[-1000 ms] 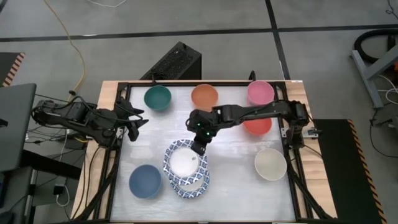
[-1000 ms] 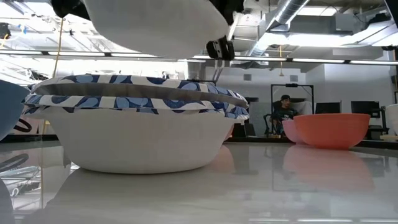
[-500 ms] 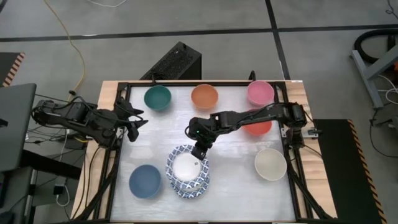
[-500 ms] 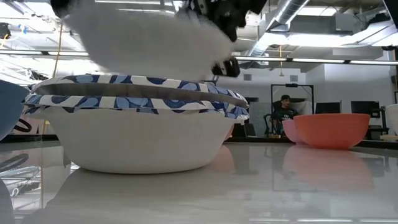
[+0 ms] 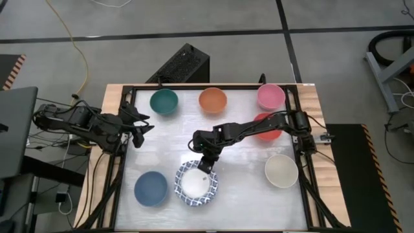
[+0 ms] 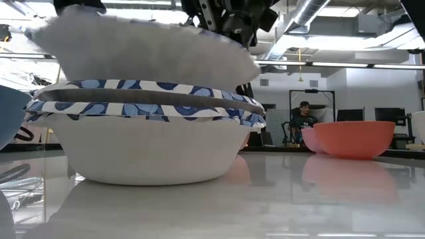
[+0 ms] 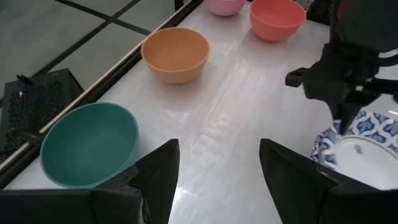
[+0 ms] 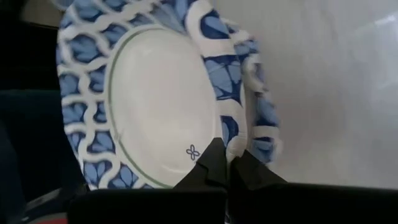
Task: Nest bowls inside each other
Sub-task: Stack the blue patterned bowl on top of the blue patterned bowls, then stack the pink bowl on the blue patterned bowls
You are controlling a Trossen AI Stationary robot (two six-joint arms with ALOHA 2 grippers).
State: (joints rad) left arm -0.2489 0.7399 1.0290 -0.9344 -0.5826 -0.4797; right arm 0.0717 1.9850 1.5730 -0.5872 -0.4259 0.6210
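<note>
right end effector [image 5: 206,166] clamped on patterned bowl's [image 5: 196,184] rim | tilted atop patterned stack [image 6: 146,143]

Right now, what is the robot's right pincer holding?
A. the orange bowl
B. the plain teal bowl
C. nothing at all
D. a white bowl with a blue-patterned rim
D: the right pincer is pinched shut on the rim of a white bowl with a blue-patterned rim, over the stack of matching bowls.
</note>
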